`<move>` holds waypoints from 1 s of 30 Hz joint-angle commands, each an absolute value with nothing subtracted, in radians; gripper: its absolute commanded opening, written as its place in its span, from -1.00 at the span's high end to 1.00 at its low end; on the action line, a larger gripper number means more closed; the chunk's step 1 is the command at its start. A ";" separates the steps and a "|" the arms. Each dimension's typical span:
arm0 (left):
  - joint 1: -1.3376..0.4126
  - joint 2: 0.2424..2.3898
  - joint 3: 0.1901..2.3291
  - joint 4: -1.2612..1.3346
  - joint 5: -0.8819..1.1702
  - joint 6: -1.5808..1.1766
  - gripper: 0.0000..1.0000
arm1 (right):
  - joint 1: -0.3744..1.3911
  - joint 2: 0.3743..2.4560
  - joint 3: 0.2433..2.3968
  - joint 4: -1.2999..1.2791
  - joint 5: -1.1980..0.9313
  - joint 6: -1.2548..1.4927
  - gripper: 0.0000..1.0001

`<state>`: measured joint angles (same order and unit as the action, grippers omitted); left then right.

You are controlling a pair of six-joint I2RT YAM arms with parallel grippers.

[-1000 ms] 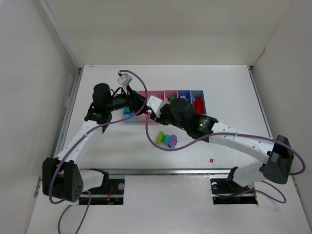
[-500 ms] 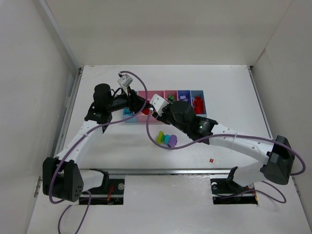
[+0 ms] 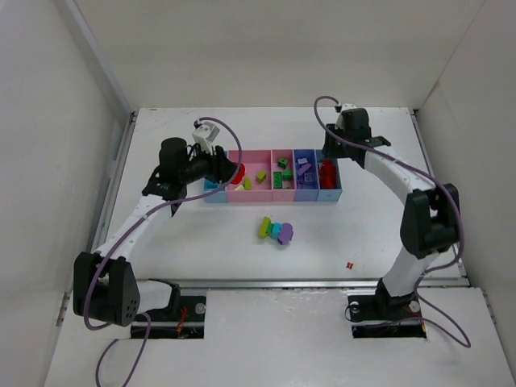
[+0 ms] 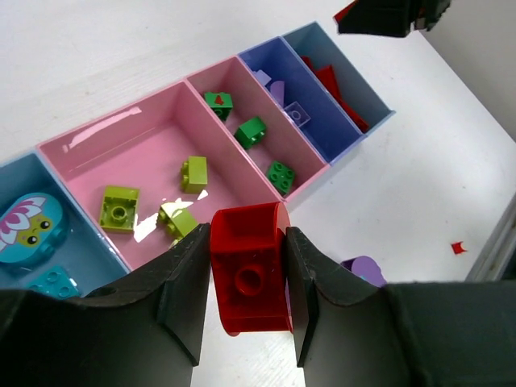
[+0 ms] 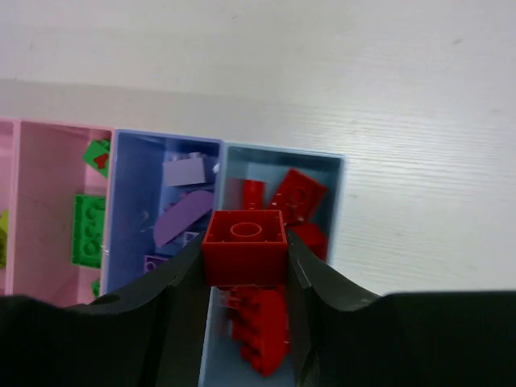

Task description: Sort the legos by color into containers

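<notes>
The containers stand in a row at mid-table. My left gripper is shut on a red rounded lego, held over the front wall of the wide pink bin, which holds lime legos. My right gripper is shut on a red square lego above the right end light blue bin, where other red legos lie. Green legos sit in the narrow pink bin, purple ones in the purple-blue bin.
Lime, cyan and purple legos lie loose on the table in front of the bins. A tiny red scrap sits near the front right. White walls enclose the table on three sides.
The right arm has swung from the table's middle, beside the left gripper, to the back right over the end bin. The left gripper has shut on the red rounded lego.
</notes>
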<state>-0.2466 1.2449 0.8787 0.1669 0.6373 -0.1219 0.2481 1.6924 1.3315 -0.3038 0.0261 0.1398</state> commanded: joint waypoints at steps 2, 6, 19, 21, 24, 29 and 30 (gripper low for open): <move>-0.245 1.239 0.933 0.196 0.609 -0.077 1.00 | 0.267 1.801 1.451 -0.434 -0.115 0.225 1.00; -0.245 1.259 0.943 0.187 0.600 -0.051 1.00 | 0.258 1.827 1.451 -0.434 -0.057 0.281 1.00; -0.302 1.384 1.057 0.158 0.600 0.003 1.00 | 0.249 1.851 1.471 -0.423 -0.043 0.327 0.13; -0.334 1.428 1.101 0.144 0.600 0.037 1.00 | 0.249 1.852 1.483 -0.433 -0.067 0.327 -0.23; -0.365 1.488 1.165 0.135 0.600 0.061 1.00 | 0.249 1.826 1.517 -0.472 -0.080 0.327 -0.78; -0.419 1.618 1.310 0.135 0.641 0.055 1.00 | 0.249 1.775 1.617 -0.549 -0.043 0.304 -1.00; -0.431 1.673 1.342 0.135 0.641 0.046 1.00 | 0.249 1.749 1.658 -0.584 -0.043 0.304 -1.00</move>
